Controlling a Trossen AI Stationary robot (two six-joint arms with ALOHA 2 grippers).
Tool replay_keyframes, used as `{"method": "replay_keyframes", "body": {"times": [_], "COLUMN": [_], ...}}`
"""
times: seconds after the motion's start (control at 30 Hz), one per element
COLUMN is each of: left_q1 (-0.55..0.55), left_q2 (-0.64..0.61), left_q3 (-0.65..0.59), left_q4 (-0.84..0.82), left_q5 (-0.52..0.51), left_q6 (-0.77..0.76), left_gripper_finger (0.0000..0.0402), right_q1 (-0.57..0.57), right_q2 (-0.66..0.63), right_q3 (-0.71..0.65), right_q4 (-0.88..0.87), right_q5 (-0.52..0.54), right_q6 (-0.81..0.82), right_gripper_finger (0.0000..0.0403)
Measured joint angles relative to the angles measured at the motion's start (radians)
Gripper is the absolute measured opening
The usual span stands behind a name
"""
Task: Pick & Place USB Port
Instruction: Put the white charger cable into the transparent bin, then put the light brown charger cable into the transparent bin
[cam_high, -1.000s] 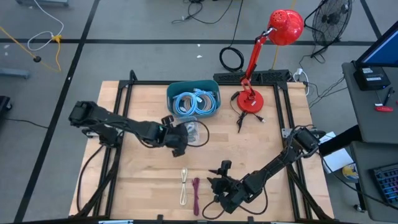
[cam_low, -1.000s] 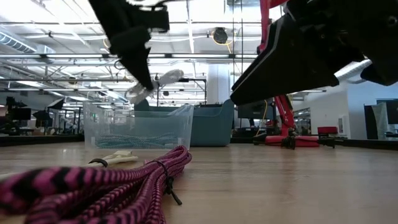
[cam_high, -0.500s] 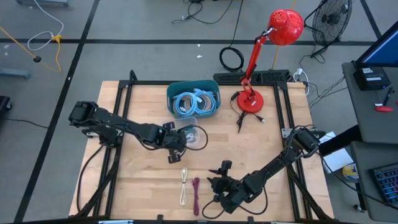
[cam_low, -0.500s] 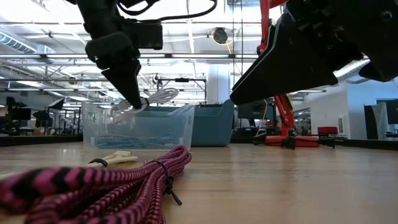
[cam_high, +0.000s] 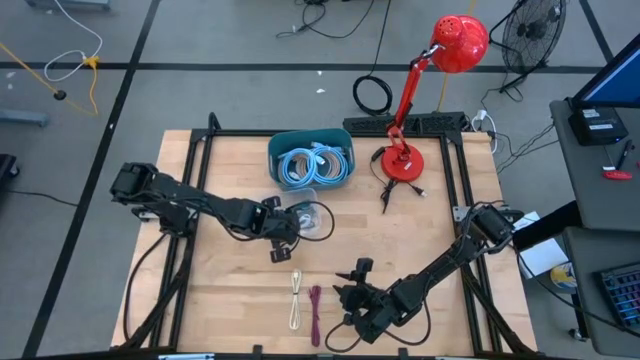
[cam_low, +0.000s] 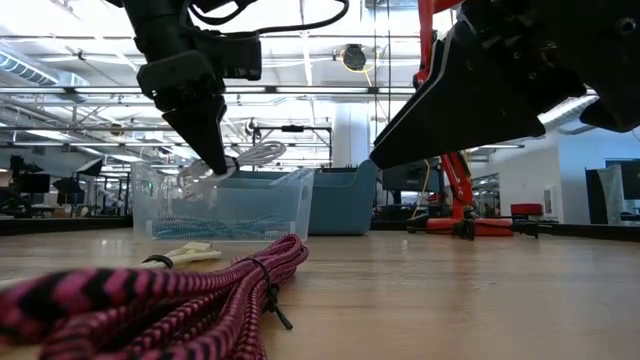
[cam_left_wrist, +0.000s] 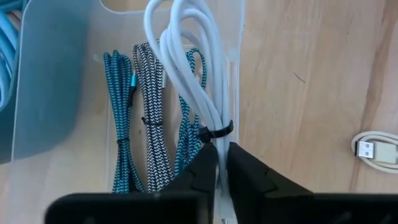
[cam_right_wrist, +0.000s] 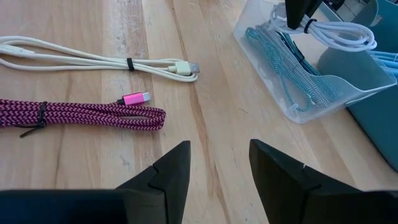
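High view: the left gripper (cam_high: 283, 236) reaches to table centre, at 6 o'clock of the teal bin (cam_high: 311, 160), while the right gripper (cam_high: 352, 296) waits near the front edge. Left wrist view: its fingers (cam_left_wrist: 202, 175) pinch a bundled white cable (cam_left_wrist: 193, 68) over the clear bin (cam_left_wrist: 56, 87) holding braided cables. Right wrist view: open jaws hover above wooden table (cam_right_wrist: 211, 118), with a magenta cable (cam_right_wrist: 81, 115) and a cream cable (cam_right_wrist: 93, 61) lying at 10 o'clock.
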Motion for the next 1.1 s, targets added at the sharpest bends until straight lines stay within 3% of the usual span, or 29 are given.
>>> {"method": "replay_keyframes", "body": {"times": [0.33,0.57,0.8,1.1], "left_q1": [0.000,0.000,-0.022,-0.189], "left_q2": [0.000,-0.002,-0.043,-0.050], "left_q3": [0.000,0.000,0.026,0.068], "left_q4": [0.000,-0.003,-0.006,0.056], "left_q5": [-0.007,-0.005,0.097,0.203], "left_q6": [-0.021,-0.046,-0.096,-0.220], "left_gripper_finger": [0.0120,0.0124,0.0124,0.0124], "right_q1": [0.000,0.000,0.000,0.000], "right_q2": [0.000,0.000,0.000,0.000], "right_q3": [0.000,0.000,0.000,0.000], "right_q4": [0.000,0.000,-0.001,0.000], "right_q5": [0.001,0.001,0.001,0.001], "right_q6": [0.000,0.000,0.000,0.000], "right_gripper_finger": [0.0155,0.0155,0.0155,0.0155]}}
